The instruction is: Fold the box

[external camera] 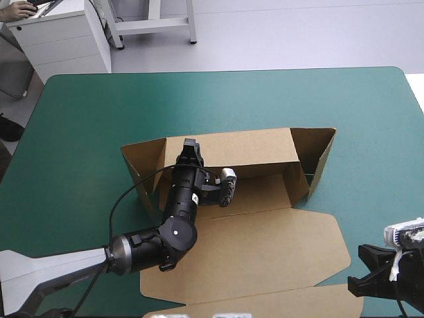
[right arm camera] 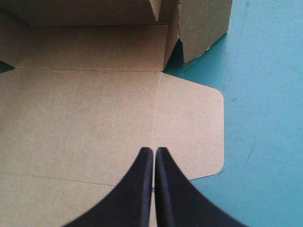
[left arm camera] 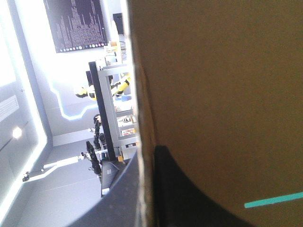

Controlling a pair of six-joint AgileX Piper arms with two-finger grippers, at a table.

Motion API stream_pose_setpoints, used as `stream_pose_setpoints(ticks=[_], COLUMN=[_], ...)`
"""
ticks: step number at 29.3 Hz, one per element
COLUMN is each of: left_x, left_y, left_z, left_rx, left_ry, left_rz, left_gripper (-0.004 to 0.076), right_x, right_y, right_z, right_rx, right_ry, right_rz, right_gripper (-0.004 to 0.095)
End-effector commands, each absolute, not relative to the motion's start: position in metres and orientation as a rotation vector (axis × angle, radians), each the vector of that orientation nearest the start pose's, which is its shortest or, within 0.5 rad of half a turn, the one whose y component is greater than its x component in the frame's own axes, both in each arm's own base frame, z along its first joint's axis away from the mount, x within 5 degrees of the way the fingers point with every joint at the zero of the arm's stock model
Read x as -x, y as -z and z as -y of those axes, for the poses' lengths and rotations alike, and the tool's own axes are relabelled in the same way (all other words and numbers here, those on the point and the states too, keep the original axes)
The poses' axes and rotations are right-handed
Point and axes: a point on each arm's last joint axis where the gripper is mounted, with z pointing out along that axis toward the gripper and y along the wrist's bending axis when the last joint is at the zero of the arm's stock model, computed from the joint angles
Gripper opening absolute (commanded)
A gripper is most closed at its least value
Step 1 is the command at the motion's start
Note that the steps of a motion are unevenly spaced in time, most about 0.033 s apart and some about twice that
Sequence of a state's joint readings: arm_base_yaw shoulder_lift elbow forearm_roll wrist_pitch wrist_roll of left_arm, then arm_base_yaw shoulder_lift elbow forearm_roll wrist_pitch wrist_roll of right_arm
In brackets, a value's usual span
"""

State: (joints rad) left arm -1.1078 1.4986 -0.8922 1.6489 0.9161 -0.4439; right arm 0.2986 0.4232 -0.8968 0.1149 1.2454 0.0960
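Brown cut-board box [external camera: 265, 245]: likely light, stiff | left black-finned pincer [external camera: 191, 147] clamps its wall | right pincer [right arm camera: 154, 152] clenched, empty | grip flap edge ahead.

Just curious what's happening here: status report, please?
Left gripper shut on box, at raised far wall. Right gripper shut, holding nothing, near flat lid. Nothing in the way.

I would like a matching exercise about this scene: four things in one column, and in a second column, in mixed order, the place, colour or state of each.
Things:
1. left gripper
2. right gripper
3. box lid
4. table cover

States:
A. lies flat
B. shut, holding nothing
C. teal-green
D. shut on the far wall

Pairs: 1-D, 2-B, 3-A, 4-C.
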Motion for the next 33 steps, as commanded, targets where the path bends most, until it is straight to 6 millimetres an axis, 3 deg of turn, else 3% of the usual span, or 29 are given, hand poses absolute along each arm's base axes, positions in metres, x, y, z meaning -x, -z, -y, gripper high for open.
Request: stream_pose_setpoints(ticks=[1,12,16,22,24,29,33], left_x=[-0.192,-0.192,-0.191,-0.190,-0.190,-0.190,-0.190], left_y=[-0.295,-0.293,-0.293,-0.292,-0.292,-0.292,-0.292], left_z=[0.230,0.230,0.231,0.232,0.232,0.232,0.232], left_rx=[-1.439,-1.449,-1.451,-1.458,-1.458,-1.458,-1.458], left_ry=[-1.023,-1.028,-1.025,-1.015,-1.015,-1.015,-1.016], left_rz=[-1.159,-1.149,-1.146,-1.141,-1.141,-1.141,-1.138], left_gripper=[-0.0010,-0.0010,-0.0010,-0.0010,-0.0010,-0.0010,-0.0010], right_x=[-0.027,-0.028,-0.029,-0.029,-0.029,-0.037,-0.061], right_y=[-0.378,-0.378,-0.378,-0.378,-0.378,-0.384,-0.385], right_z=[-0.019,-0.017,-0.016,-0.016,-0.016,-0.013,-0.011], right_rx=[0.237,0.251,0.270,0.273,0.272,0.170,0.072], right_ry=[-0.359,-0.320,-0.299,-0.292,-0.290,-0.280,-0.183], right_rz=[-2.209,-2.196,-2.192,-2.195,-2.192,-2.131,-2.219], right_gripper=[-0.0001,0.0033,0.0185,0.0592,0.0675,0.0706,0.0706])
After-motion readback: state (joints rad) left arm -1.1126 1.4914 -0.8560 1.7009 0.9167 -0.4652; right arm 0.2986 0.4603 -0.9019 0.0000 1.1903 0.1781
